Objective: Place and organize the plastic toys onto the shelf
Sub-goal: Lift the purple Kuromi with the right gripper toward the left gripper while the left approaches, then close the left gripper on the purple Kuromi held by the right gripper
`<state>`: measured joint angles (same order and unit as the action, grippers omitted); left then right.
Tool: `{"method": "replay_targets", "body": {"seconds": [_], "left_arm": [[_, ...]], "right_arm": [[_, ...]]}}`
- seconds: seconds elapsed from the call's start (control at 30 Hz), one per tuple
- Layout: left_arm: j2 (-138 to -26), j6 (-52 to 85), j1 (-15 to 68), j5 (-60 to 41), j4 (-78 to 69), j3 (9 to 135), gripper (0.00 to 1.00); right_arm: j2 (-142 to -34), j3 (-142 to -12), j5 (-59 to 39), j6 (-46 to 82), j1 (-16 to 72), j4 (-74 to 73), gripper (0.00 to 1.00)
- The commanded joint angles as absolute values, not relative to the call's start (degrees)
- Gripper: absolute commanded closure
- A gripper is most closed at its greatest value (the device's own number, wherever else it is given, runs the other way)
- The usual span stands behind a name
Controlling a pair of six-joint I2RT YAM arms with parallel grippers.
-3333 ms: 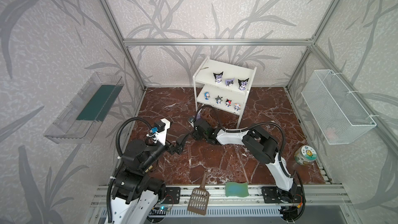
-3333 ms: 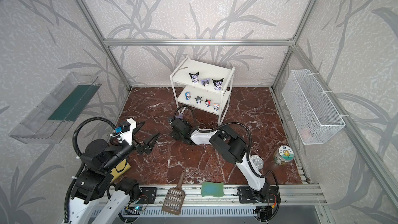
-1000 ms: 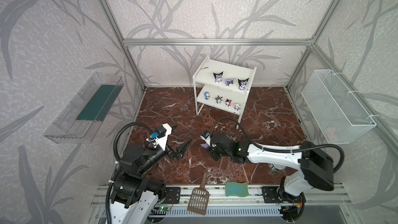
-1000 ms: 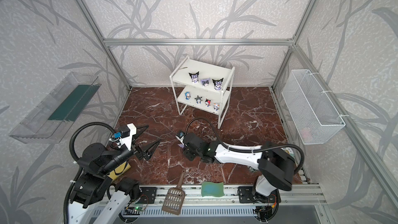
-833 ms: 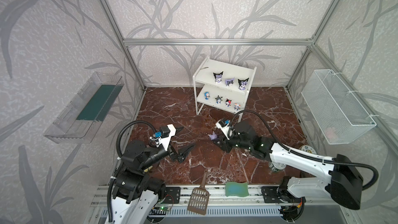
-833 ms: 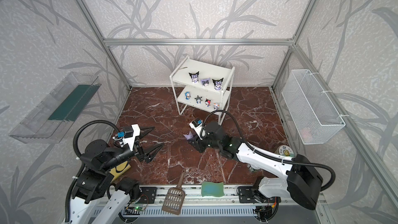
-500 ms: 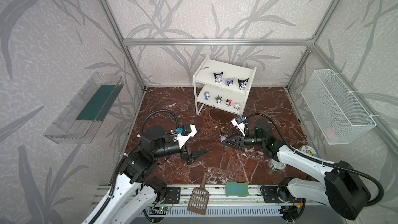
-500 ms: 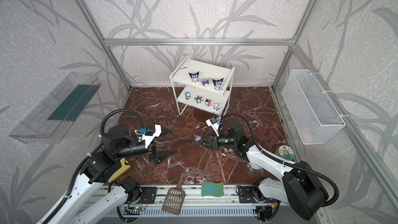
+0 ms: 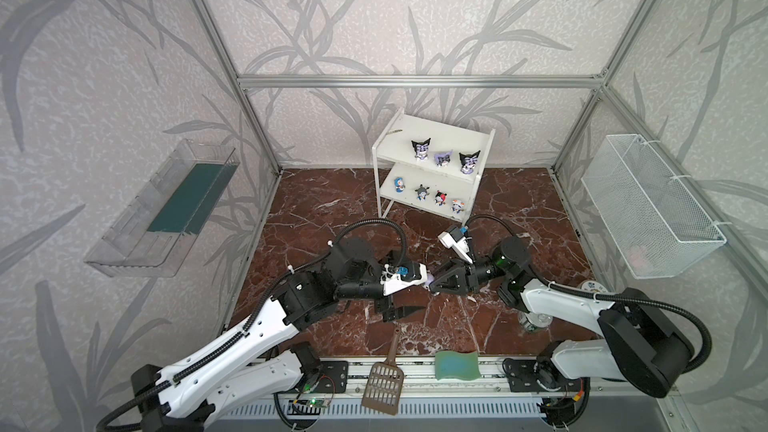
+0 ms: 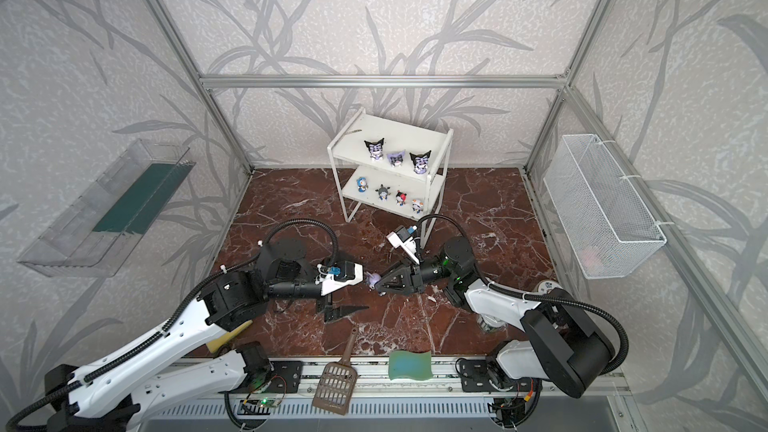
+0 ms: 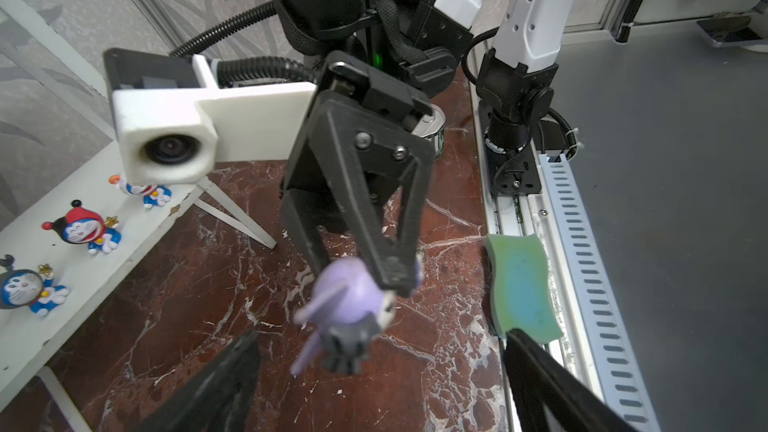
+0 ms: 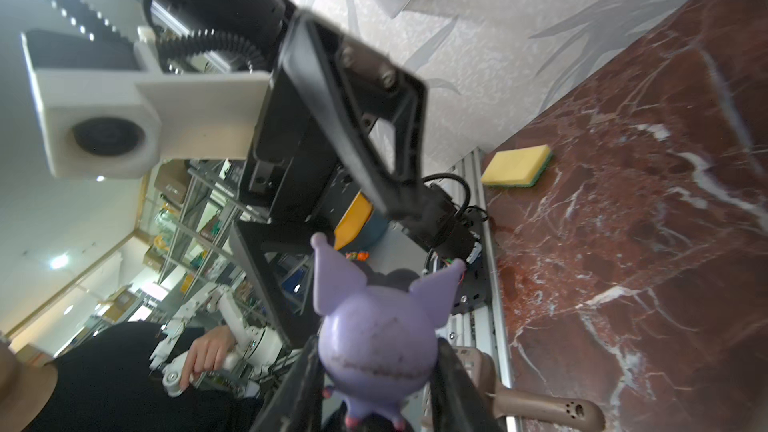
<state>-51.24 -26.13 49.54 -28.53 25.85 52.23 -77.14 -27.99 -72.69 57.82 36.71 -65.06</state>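
The purple toy (image 12: 374, 351), pointed ears outward, is pinched at the head by the right tool (image 9: 432, 282), well clear above the table (image 9: 332, 209), midway between the arms. The left tool (image 11: 382, 338) stands wide; the toy sits just beyond its spread fingers (image 11: 216, 388), apart from both. The shelf (image 9: 399, 139) stands at the back. Its top board carries three purple-black toys (image 9: 442, 157) near the front edge, with bare board to their left in both top views. Four mixed-colour toys (image 9: 440, 198) line the lower board. Bare table lies between the shelf legs and the tools

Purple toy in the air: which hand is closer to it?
Right. The right hand is pinching the purple toy; the left hand is open just in front of it, not holding it.
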Motion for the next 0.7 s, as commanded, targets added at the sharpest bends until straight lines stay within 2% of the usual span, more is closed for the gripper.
{"method": "replay_targets", "body": {"seconds": [0.0, 0.13, 0.23, 0.3, 0.43, 0.67], "left_arm": [[-52.7, -30.2, 49.8, -27.5, 26.1, 55.1, 0.13], [-53.8, -30.0, 50.4, -30.0, 27.8, 56.3, 0.24], [-54.1, -30.0, 51.0, -30.8, 30.0, 57.2, 0.25], [-54.0, -30.2, 51.5, -30.5, 30.9, 57.3, 0.28], [-53.8, -30.7, 52.2, -29.8, 31.2, 57.5, 0.43], [-54.6, -31.5, 53.7, -28.8, 30.8, 57.7, 0.55]], "right_arm": [[-75.0, -27.8, -75.2, 56.8, 38.7, -67.2, 0.73], [-71.6, -29.0, -75.5, 51.0, 40.1, -57.8, 0.74], [-70.0, -29.9, -75.6, 49.2, 40.2, -54.5, 0.74], [-69.7, -30.6, -76.1, 49.1, 40.2, -53.7, 0.74], [-69.9, -31.3, -76.5, 49.2, 40.4, -52.8, 0.74], [-70.2, -31.8, -76.2, 50.4, 40.9, -53.1, 0.74]]}}
